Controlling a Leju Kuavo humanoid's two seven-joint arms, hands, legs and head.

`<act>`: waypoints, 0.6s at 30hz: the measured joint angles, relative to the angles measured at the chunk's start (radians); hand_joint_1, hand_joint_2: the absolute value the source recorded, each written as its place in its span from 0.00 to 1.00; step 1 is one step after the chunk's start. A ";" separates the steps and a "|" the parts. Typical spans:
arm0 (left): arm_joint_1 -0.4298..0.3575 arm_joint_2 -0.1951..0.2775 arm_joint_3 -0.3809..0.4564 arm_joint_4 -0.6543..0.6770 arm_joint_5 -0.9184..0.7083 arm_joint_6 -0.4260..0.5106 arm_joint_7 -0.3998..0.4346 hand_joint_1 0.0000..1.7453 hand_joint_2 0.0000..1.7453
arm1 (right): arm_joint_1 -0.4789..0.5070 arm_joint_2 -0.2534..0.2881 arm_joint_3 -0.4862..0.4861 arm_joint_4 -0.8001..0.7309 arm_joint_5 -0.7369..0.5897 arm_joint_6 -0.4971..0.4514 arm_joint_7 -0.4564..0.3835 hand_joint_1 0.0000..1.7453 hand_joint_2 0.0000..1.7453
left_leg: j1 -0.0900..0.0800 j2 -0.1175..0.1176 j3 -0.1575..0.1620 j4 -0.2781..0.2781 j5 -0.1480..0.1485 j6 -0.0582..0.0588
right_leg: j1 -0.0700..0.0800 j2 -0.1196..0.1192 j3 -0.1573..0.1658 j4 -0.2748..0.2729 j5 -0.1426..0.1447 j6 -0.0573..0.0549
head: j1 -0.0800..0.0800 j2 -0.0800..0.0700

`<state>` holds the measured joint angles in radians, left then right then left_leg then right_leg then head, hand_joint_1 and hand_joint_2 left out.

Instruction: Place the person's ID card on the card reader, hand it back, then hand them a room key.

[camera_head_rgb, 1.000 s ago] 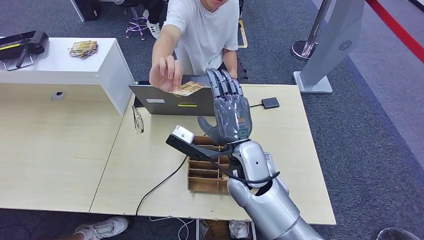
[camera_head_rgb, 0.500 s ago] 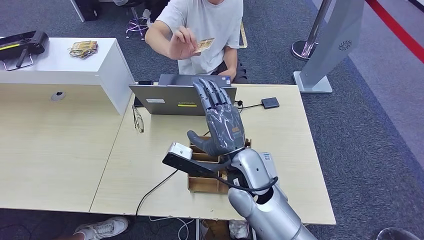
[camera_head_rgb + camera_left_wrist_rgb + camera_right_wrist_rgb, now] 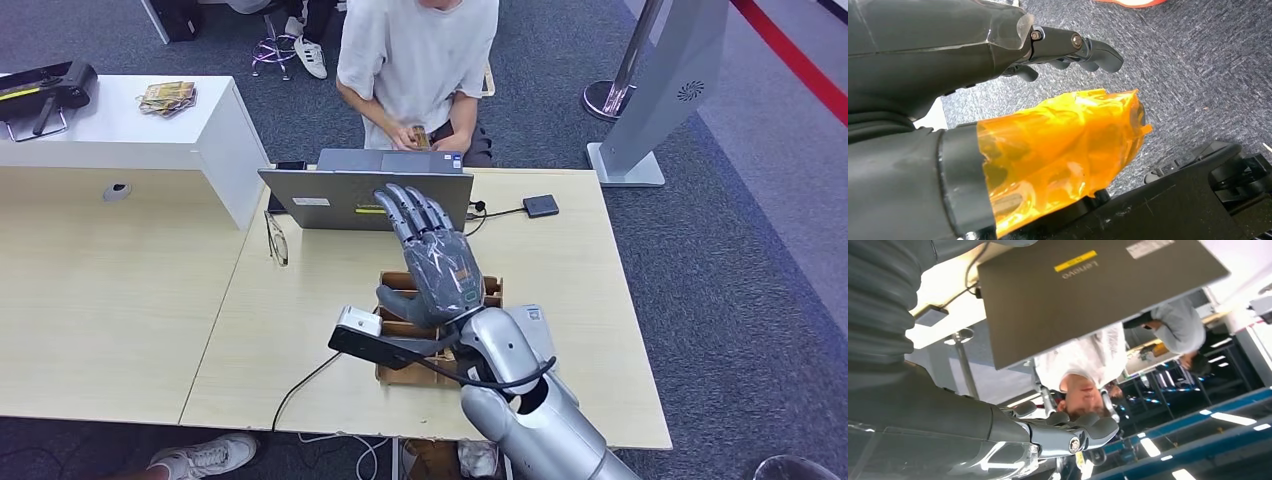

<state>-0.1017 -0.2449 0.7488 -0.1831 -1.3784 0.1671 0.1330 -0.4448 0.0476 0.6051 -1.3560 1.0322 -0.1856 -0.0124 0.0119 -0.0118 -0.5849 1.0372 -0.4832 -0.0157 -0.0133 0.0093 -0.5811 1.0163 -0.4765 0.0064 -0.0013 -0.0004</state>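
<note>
Since a second ago the person pulls the ID card [image 3: 421, 137] back behind the laptop [image 3: 365, 199], and the right robot hand [image 3: 437, 262] lowers toward the wooden key box [image 3: 395, 372], fingers spread, holding nothing, probably for the room key.

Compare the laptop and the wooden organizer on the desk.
The laptop is grey and stands open at the desk's far edge, its lid back toward the robot; the wooden organizer is brown, low and split into compartments. The laptop is partly hidden behind the right hand's fingers, and the organizer is partly hidden under the right hand. Both rest on the same light wooden desk.
</note>
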 joint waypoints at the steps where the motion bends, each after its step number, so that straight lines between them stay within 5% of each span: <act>1: 0.000 0.000 0.000 0.000 0.001 0.000 0.000 0.00 0.00 | 0.000 -0.003 0.001 0.007 0.004 0.000 0.003 0.00 1.00 | 0.000 0.000 0.000 0.000 0.000 0.000 | 0.000 0.000 0.000 0.000 0.000 0.000 | 0.000 0.000; 18: 0.001 0.000 0.003 0.000 0.005 0.010 -0.005 0.00 0.00 | 0.030 -0.035 0.004 0.104 0.050 -0.022 0.025 0.00 1.00 | 0.000 0.000 0.000 0.000 0.000 0.000 | 0.000 0.000 0.000 0.000 0.000 0.000 | 0.000 0.000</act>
<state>-0.1009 -0.2447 0.7517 -0.1831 -1.3733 0.1766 0.1277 -0.4144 0.0129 0.6093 -1.2517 1.0823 -0.2079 0.0125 0.0119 -0.0118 -0.5849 1.0372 -0.4832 -0.0157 -0.0133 0.0093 -0.5812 1.0163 -0.4765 0.0065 -0.0013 -0.0004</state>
